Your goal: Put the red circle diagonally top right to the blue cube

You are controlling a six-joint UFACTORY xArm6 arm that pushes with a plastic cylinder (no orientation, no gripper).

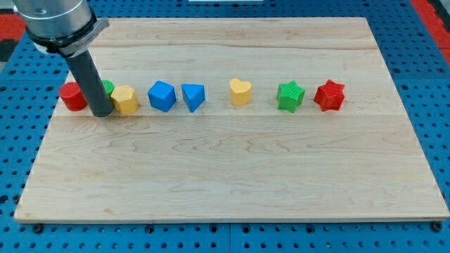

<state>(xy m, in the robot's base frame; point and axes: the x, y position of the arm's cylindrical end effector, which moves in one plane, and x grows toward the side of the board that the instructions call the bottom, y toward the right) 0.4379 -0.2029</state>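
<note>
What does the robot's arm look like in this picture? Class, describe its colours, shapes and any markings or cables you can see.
The arm enters at the view's top left as a wide, silver-grey metal cylinder with a flat flange below it. From that hangs a straight, smooth, dark grey rod, round in section, ending in my tip. No cables or markings show.

The arm's grey, ribbed metal wrist housing [58, 24] enters from the view's top left corner. From it a straight dark rod [89, 77] descends, leaning slightly toward the view's right, and my tip [103, 112] meets the table at the view's left.
</note>
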